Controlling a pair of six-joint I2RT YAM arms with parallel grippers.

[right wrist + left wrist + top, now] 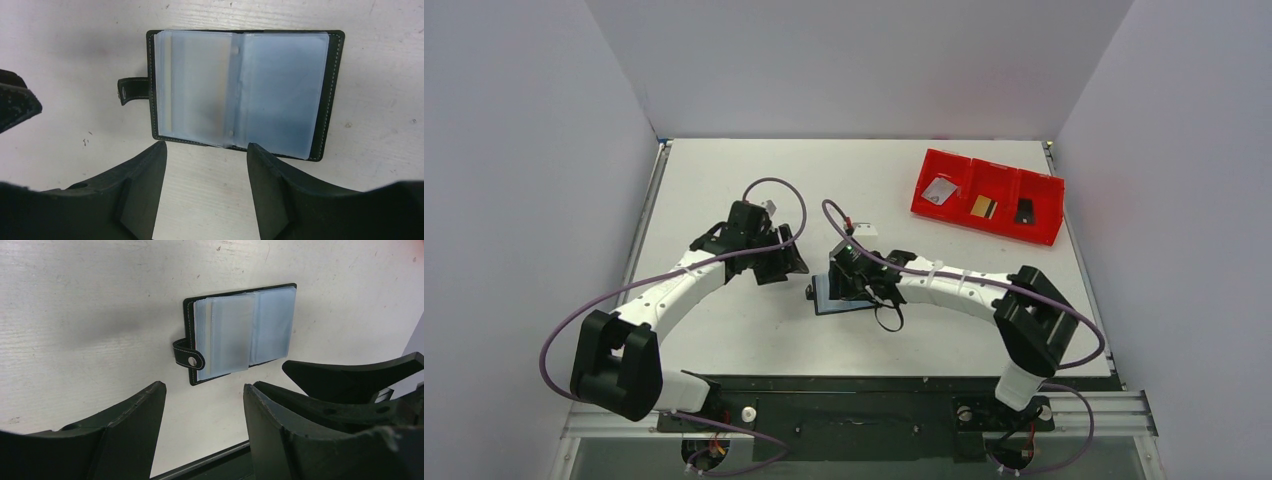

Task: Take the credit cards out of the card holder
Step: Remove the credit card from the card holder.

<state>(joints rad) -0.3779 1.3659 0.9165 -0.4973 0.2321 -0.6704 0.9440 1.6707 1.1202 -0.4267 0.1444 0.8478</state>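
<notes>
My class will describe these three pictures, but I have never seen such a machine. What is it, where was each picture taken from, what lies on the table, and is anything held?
A robot: two arms bolted side by side, each ending in a two-finger gripper. The wide picture comes from a fixed camera above and behind them. The other two come from cameras on the wrists, so the dark shapes at the bottom are that gripper's own fingers. On the table lies a card holder, opened flat, its clear sleeves showing. Far right, a red tray holds a silver card, a gold card and a black card, one per compartment. The left gripper and right gripper are open near the holder and hold nothing.
</notes>
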